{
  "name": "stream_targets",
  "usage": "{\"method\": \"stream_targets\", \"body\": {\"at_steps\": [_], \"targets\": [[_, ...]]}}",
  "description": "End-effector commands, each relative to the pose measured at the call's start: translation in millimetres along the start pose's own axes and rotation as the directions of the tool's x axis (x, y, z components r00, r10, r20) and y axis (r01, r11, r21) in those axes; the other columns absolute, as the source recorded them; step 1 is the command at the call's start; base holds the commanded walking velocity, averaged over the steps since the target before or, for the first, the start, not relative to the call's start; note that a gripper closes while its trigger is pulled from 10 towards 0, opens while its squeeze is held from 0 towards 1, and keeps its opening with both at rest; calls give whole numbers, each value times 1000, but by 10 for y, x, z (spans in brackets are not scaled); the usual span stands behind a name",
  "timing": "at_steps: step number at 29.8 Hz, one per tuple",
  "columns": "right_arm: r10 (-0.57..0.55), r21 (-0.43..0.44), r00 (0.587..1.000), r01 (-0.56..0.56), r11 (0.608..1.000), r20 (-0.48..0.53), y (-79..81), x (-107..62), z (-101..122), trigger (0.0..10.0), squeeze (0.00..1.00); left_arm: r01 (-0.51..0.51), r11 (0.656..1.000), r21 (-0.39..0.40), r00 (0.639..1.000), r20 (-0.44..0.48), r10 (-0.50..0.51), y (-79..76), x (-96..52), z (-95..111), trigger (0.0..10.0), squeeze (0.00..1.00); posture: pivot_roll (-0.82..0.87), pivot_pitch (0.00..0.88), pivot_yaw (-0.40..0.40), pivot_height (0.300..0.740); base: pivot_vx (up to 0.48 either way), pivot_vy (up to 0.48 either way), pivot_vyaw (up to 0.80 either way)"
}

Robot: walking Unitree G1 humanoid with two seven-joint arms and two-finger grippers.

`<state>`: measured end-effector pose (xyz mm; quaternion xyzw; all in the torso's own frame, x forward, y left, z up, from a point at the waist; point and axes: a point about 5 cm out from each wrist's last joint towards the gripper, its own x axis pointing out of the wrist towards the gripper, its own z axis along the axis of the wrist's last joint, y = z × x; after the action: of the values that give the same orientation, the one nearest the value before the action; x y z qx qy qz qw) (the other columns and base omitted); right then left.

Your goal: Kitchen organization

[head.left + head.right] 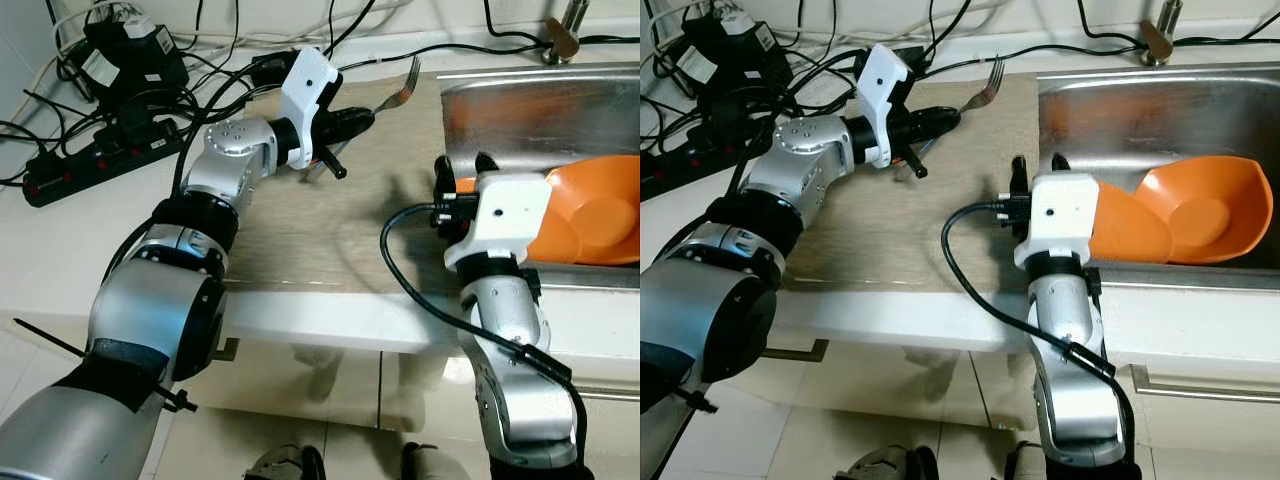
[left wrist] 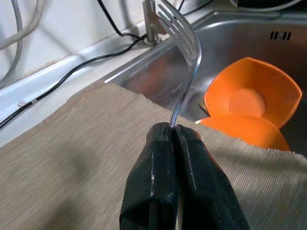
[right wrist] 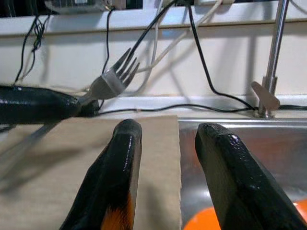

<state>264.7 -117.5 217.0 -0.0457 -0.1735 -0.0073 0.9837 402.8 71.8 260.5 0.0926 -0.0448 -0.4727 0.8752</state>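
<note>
The room is evenly and brightly lit, and both head views are sharp across the frame. Soft shadows of the arms fall on the beige mat [image 1: 300, 220], while the steel sink [image 1: 1160, 110] throws back an orange glow from the bowl [image 1: 1200, 210]. Up close, the left pincer [image 2: 173, 132] shows thin highlights along its black fingers and the fork [image 2: 184, 38] glints; the right pincer's fingers [image 3: 120, 158] look glossy and slightly soft.
</note>
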Motion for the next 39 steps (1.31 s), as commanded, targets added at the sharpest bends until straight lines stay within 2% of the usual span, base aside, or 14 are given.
{"method": "stream_targets", "body": {"at_steps": [1, 12, 16, 18, 19, 20, 21, 30, 34, 39], "targets": [[10, 24, 1000, -10, 1000, -5, 26, 17, -21, 10000, 0, -11, 1000, -6, 1000, 24, 12, 44, -23, 65, 0, 0, -88, 41, 171, 732, 0, 0, 0], [8, 79, 1000, -10, 997, 17, -38, 405, -105, 10000, 0, 61, 997, -49, 990, 127, -54, 29, -12, 249, 0, 0, -67, 19, 167, 732, 0, 0, 0], [-7, 146, 1000, 4, 989, 22, -75, 544, -131, 10000, 0, 100, 994, -49, 982, 163, -91, 17, -17, 330, 0, 0, -47, 13, 159, 732, 0, 0, 0], [-11, 162, 1000, 8, 987, 19, -81, 558, -138, 10000, 0, 103, 993, -52, 981, 168, -93, 16, -18, 338, 0, 0, -47, 13, 159, 732, 0, 0, 0], [-16, 223, 1000, 13, 975, 14, -81, 612, -156, 10000, 0, 109, 992, -62, 979, 180, -97, 24, -28, 357, 0, 0, -47, 13, 159, 732, 0, 0, 0], [-16, 223, 1000, 13, 975, 14, -81, 612, -156, 10000, 0, 109, 992, -62, 979, 180, -97, 24, -28, 357, 0, 0, -47, 13, 159, 732, 0, 0, 0], [-17, 263, 1000, 12, 965, 16, -74, 657, -159, 10000, 0, 114, 991, -67, 978, 185, -100, 28, -35, 364, 0, 0, -37, 10, 157, 732, 0, 0, 0], [-35, 442, 998, 11, 897, 46, -86, 866, -75, 10000, 0, 130, 988, -90, 980, 166, -113, 13, -49, 284, 0, 0, -32, 7, 154, 732, 0, 0, 0], [-26, 553, 997, -19, 833, 73, -80, 932, 26, 10000, 0, 120, 987, -105, 983, 152, -103, 21, -58, 239, 0, 0, -30, 7, 152, 732, 0, 0, 0], [-13, 648, 997, -41, 760, 78, -70, 957, 54, 10000, 0, 105, 987, -121, 986, 140, -87, 41, -72, 205, 0, 0, -33, 9, 152, 732, 0, 0, 0]]}}
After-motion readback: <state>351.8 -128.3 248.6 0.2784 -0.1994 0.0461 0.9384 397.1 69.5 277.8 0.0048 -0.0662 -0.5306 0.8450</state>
